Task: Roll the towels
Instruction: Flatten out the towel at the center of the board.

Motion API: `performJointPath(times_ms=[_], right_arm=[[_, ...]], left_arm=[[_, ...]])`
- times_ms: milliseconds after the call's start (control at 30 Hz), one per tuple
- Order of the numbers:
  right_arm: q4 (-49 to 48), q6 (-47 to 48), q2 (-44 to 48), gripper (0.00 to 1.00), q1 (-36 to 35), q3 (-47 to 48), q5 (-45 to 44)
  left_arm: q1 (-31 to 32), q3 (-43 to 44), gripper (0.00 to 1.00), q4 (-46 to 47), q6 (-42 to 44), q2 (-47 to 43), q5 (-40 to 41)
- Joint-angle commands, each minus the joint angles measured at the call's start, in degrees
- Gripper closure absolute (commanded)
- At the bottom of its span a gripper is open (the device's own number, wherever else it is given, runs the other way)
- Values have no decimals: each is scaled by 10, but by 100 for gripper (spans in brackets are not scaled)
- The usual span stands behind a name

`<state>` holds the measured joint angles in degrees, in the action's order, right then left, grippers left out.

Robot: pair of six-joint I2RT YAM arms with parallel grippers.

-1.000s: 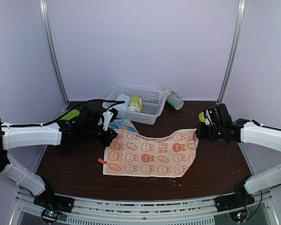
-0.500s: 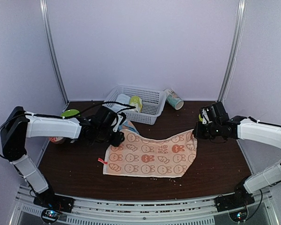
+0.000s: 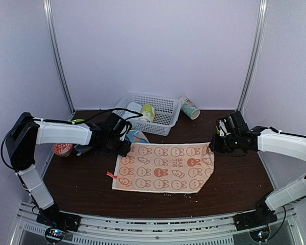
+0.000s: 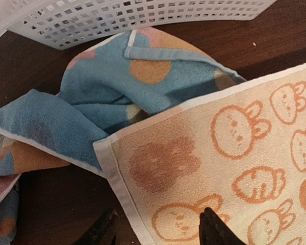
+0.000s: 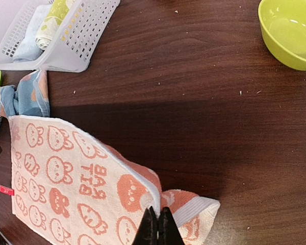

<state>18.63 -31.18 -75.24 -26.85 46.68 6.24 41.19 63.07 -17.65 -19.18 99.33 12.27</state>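
Note:
The peach-orange towel (image 3: 163,168) with rabbit prints lies spread on the dark table. My left gripper (image 3: 123,145) is open at its far left corner. In the left wrist view the black fingertips (image 4: 214,229) straddle the towel's (image 4: 234,153) white edge without holding it. My right gripper (image 5: 157,224) is shut on the far right corner, where the cloth (image 5: 66,178) is lifted and folded over. The light blue spotted towel (image 3: 135,137) lies crumpled behind the left corner, partly under the peach one (image 4: 117,87).
A white basket (image 3: 166,122) at the back holds a pale rolled towel (image 3: 132,109) and a yellow-green one (image 3: 147,112). A cup (image 3: 188,107) lies on its side to its right. A lime bowl (image 5: 290,30) sits beyond the right gripper. A red-topped object (image 3: 62,149) is at the far left.
My left gripper has opened and let go of the peach towel's far left corner, which now lies flat. The left arm moved lower over the table. My right gripper kept its hold.

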Motion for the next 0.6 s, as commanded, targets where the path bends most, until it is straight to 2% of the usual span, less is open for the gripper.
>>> performJointPath(times_ms=[0, 267, 567], right_arm=[[0, 10, -3, 100, 4, 7, 7], [-12, 9, -8, 100, 4, 0, 19], [-18, 9, -20, 100, 4, 6, 29]], left_arm=[[-40, 8, 45, -4, -38, -4, -24], [-103, 1, 45, 34, -87, 20, -155], [-123, 58, 45, 31, -77, 63, -193]])
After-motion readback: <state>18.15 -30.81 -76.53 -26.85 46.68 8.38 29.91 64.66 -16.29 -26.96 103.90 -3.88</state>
